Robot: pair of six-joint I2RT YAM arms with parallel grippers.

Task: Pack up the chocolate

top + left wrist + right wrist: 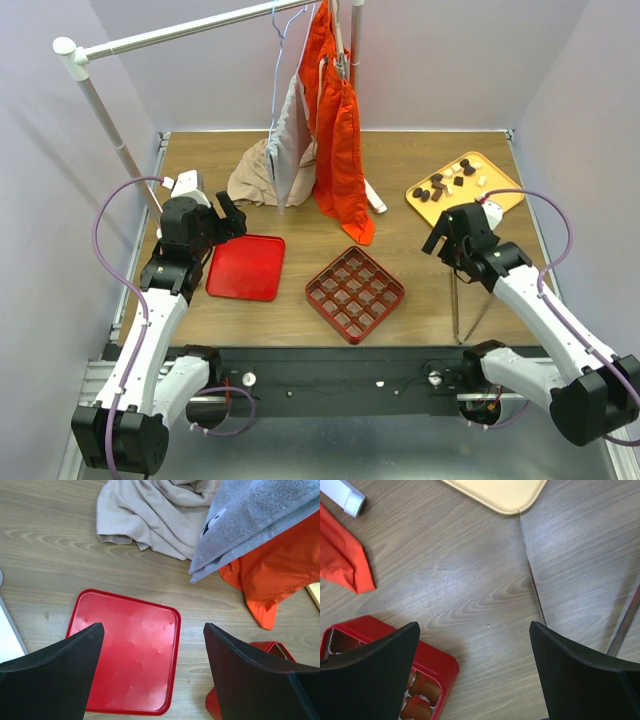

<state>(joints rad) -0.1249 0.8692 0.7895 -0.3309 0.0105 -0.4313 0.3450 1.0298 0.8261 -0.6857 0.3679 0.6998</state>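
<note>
1. Wood-grain surface [420, 150] with a thin metal strip visible in the right wrist view, boxed in by plain lavender walls [560, 60]; metal frame along the near edge.
2. White tubular clothes rail [200, 30] crosses the top left of the overhead frame. A bright orange fabric garment [338, 140] and a grey towel-like cloth [288, 140] hang from it down to the surface, centre back.
3. Crumpled beige cloth [252, 180] lies just left of the hanging pieces.
4. Flat red square lid [246, 267] sits left of centre, and the red square gridded box [355, 293] is at centre, turned diamond-wise. The two are apart.
5. The chocolate [447, 180], dark brown lumps plus a few pale ones, is all on the yellow-orange plastic tray [497, 198] in the upper right of the overhead frame.
6. Two thin metal rods [466, 308] lie on the surface at lower right, between the box and the right arm.
7. Left tool [152, 630] is spread wide and holds nothing, above the far edge of the red lid.
8. Right tool [475, 625] is spread wide and holds nothing, over bare wood between the box corner and the tray edge.
</note>
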